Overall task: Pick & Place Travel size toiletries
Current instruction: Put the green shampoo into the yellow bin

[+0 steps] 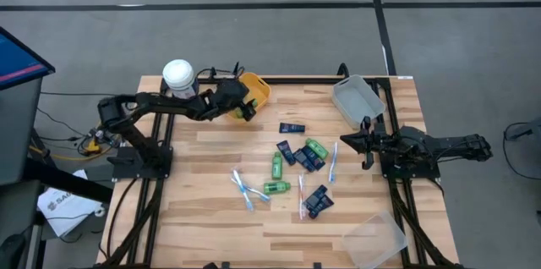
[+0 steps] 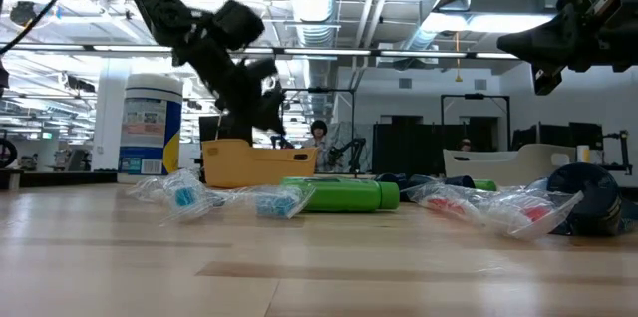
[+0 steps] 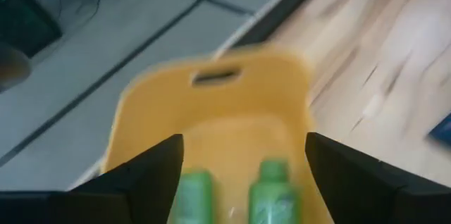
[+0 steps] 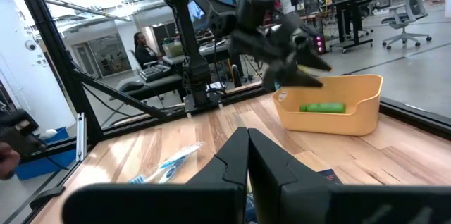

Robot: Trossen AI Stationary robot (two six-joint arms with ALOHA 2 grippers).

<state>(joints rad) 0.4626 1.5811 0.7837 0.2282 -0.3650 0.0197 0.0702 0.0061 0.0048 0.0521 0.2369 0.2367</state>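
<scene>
The left gripper (image 1: 245, 108) hangs over the yellow bin (image 1: 256, 90) at the table's eleven o'clock corner, fingers (image 3: 144, 175) spread wide with nothing between them. Below lie two green bottles (image 3: 271, 189) in the bin, so this looks like a drop-off pose, held high so items fall clear of the walls. Toward four o'clock from the bin, the remaining toiletries (image 1: 296, 167) sit loosely clustered mid-table: green bottles, navy tubes, wrapped toothbrushes, within either arm's reach. The right gripper (image 1: 365, 144) waits at three o'clock, fingers pressed together and holding nothing, probably parked clear of the pile.
</scene>
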